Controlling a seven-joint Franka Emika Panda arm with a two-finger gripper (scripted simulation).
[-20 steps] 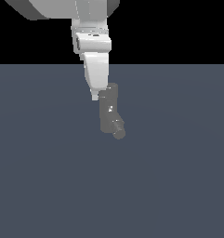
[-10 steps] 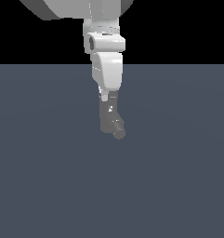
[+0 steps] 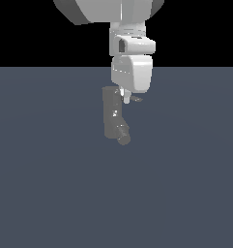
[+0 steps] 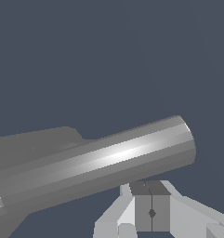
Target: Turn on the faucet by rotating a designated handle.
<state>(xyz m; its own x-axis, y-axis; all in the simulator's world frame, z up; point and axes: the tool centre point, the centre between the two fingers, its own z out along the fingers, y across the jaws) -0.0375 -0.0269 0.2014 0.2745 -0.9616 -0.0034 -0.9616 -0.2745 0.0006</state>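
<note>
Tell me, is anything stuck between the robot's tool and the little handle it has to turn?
No, nothing visible is in the way. The tool sits right beside the handle, with only bare floor behind them. From outside, the handle pokes out from the faucet top, just under the arm.

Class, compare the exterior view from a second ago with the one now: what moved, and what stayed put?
The arm swung toward the exterior view's right, carrying its end effector from the faucet's top to just beside it, next to the handle. Nothing visibly grasped. The faucet stayed in place.
</note>
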